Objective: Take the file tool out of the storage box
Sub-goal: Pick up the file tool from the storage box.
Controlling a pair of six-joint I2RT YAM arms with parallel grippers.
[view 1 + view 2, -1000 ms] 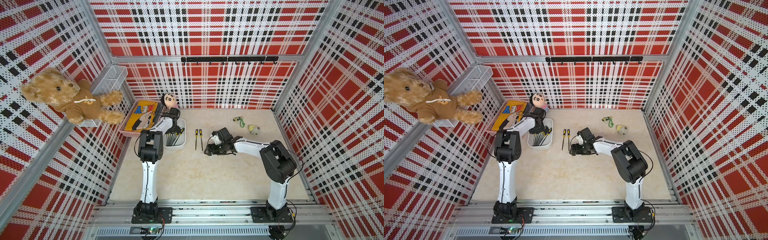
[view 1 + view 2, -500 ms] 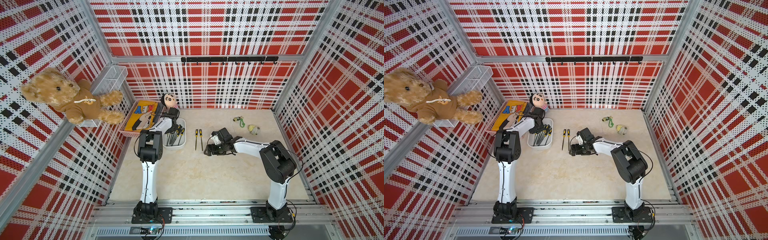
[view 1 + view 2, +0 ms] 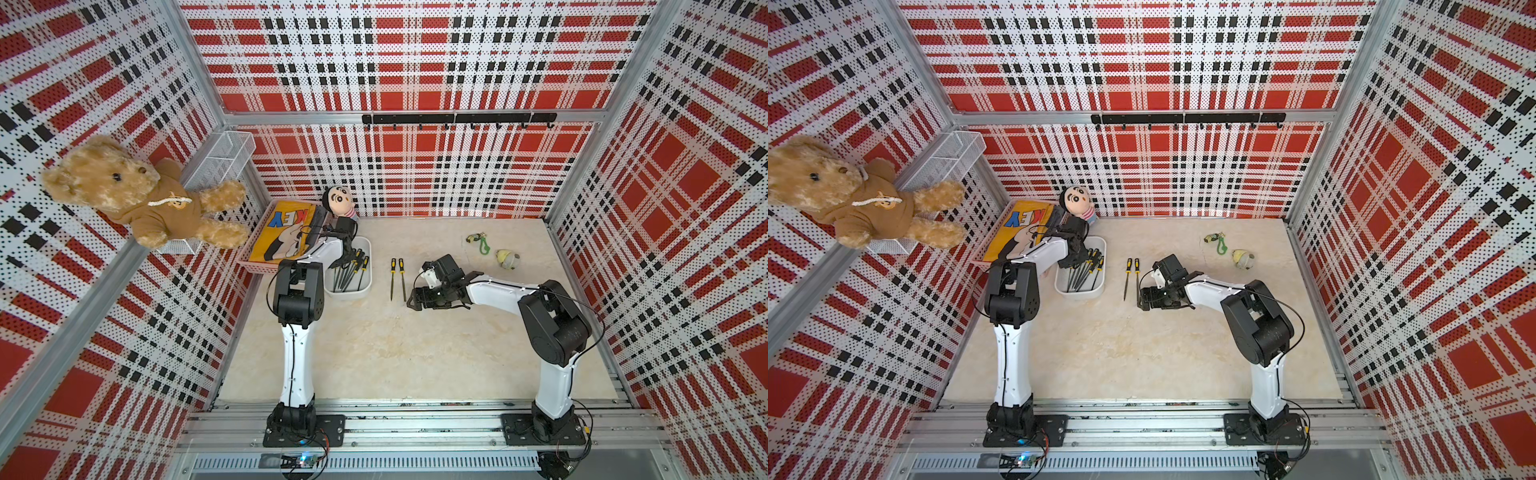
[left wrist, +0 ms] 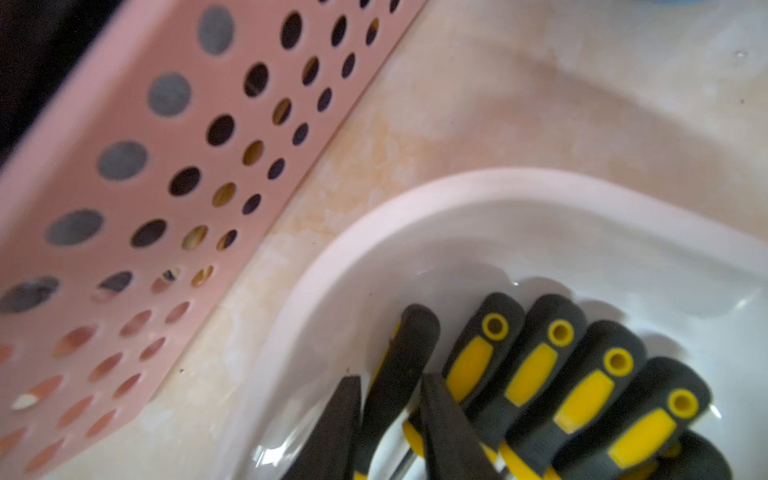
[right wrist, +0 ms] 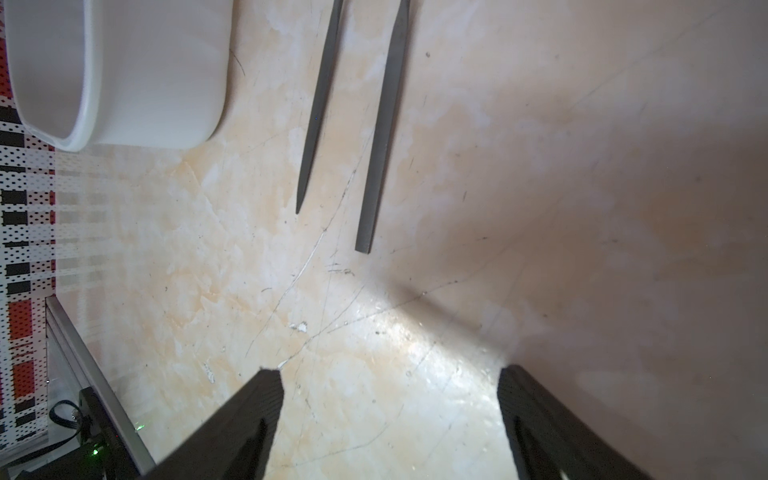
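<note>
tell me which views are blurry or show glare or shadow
left wrist view: pink basket blurred, files sharper; right wrist view: glare on the table, shadow beside it, fingers soft; both top views: sharp, evenly lit

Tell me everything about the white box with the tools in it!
The storage box is a shallow white plastic tub with rounded corners and smooth, solid walls. It stands open-topped on the table, close beside the pink basket but apart from it. Several files with black-and-yellow handles lie inside, and the left gripper reaches in, part open over one file.
</note>
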